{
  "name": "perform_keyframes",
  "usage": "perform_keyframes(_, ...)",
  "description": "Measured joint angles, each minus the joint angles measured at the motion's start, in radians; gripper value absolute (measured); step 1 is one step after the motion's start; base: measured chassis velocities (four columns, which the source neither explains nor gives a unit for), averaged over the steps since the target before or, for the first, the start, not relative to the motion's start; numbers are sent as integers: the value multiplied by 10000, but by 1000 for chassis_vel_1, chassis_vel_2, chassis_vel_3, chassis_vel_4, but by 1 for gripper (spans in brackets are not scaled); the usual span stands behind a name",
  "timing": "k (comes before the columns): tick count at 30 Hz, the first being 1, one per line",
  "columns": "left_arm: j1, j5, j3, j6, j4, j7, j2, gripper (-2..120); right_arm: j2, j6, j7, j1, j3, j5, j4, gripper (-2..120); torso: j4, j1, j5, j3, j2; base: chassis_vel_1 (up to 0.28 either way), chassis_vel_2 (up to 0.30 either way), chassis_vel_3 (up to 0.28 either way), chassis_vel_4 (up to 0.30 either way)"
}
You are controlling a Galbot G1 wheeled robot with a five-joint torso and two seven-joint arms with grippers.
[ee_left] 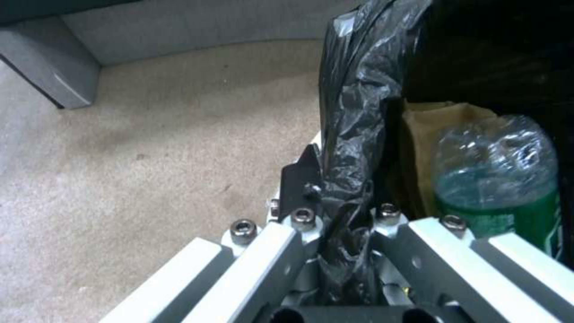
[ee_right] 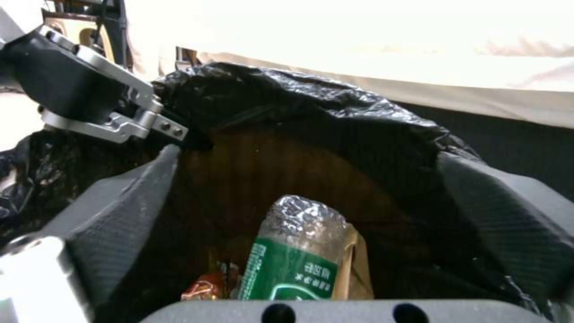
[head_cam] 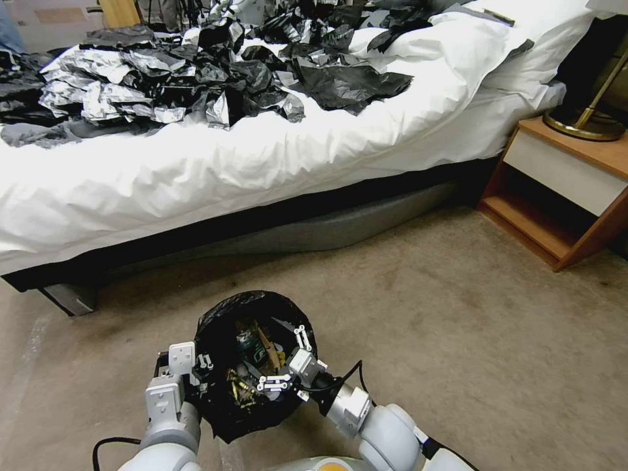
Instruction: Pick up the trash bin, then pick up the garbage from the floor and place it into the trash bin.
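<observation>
The trash bin (head_cam: 252,306) hangs low in front of me, its black liner puffed around the rim. My left gripper (head_cam: 200,366) is shut on the bin's near-left rim; in the left wrist view its fingers (ee_left: 299,224) pinch the liner (ee_left: 353,134). Over the bin's mouth, my right gripper (head_cam: 281,358) is open and holds nothing; its dark pads (ee_right: 119,202) spread wide. Garbage lies inside the bin: a green-labelled clear bottle (ee_right: 296,260), a brown paper bag (ee_left: 430,130), and yellow wrappers (head_cam: 239,386).
A bed (head_cam: 275,150) with a white duvet spans the back, strewn with black-and-silver foil sheets (head_cam: 163,85). A wooden nightstand (head_cam: 562,190) stands at the right with a lamp base on it. Bare beige carpet (head_cam: 458,327) stretches to the right of the bin.
</observation>
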Motion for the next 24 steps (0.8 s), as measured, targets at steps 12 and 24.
perform_keyframes(12,73,49,-19,104,-43,-10,19,0,-181,-76,-11,1,356,116,645,114,0,0,0,0,0,0,0,0,0)
perform_keyframes(24,64,92,-168,93,166,3,145,0,-447,-580,1170,-599,2037,562,3850,100,-1,0,1,0,0,0,0,0,0)
